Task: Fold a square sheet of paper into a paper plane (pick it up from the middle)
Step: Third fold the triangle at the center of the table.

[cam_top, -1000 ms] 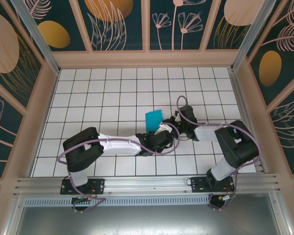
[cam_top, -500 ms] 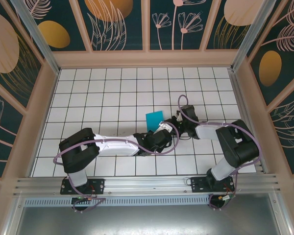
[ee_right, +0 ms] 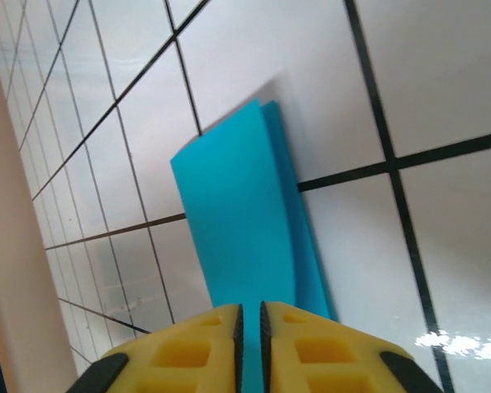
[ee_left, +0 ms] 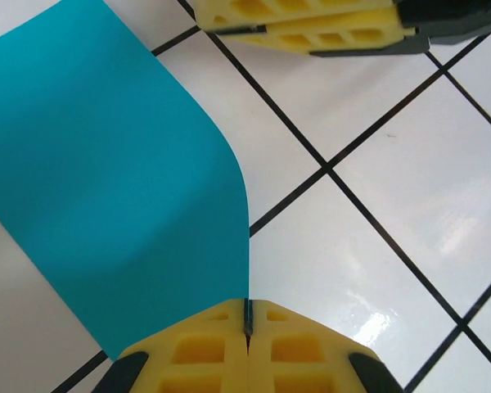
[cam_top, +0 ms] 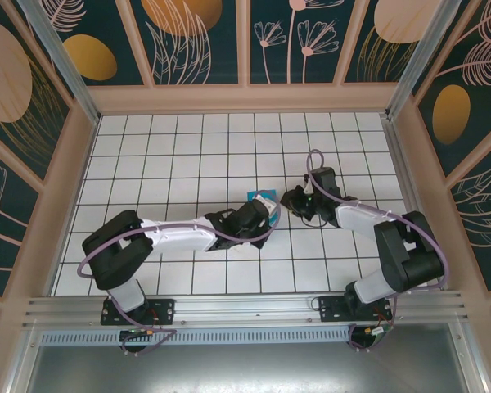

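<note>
The square sheet of paper (ee_left: pixel 106 180) is teal-blue and bent over on itself, standing curved off the tiles. My left gripper (ee_left: pixel 247 315) is shut on its lower edge. From above, the sheet of paper (cam_top: pixel 258 195) peeks out just beyond the left gripper (cam_top: pixel 266 210) near mid-table. My right gripper (cam_top: pixel 289 199) sits a short way to the right, apart from the sheet. Its jaws stand a hair's slit apart with nothing between them. In the right wrist view the folded paper (ee_right: pixel 237 229) lies past the right gripper (ee_right: pixel 250 315). No dart-shaped paper plane is in view.
White tiled floor (cam_top: pixel 188 155) with black grid lines spreads around both arms. Beige walls (cam_top: pixel 74 172) fence it at the left, the right and the far side. The right gripper's yellow fingers (ee_left: pixel 311 33) lie just beyond the paper in the left wrist view.
The left gripper has closed on the paper, which now shows far less from above. The right gripper has drawn back slightly to the right, away from the sheet.
</note>
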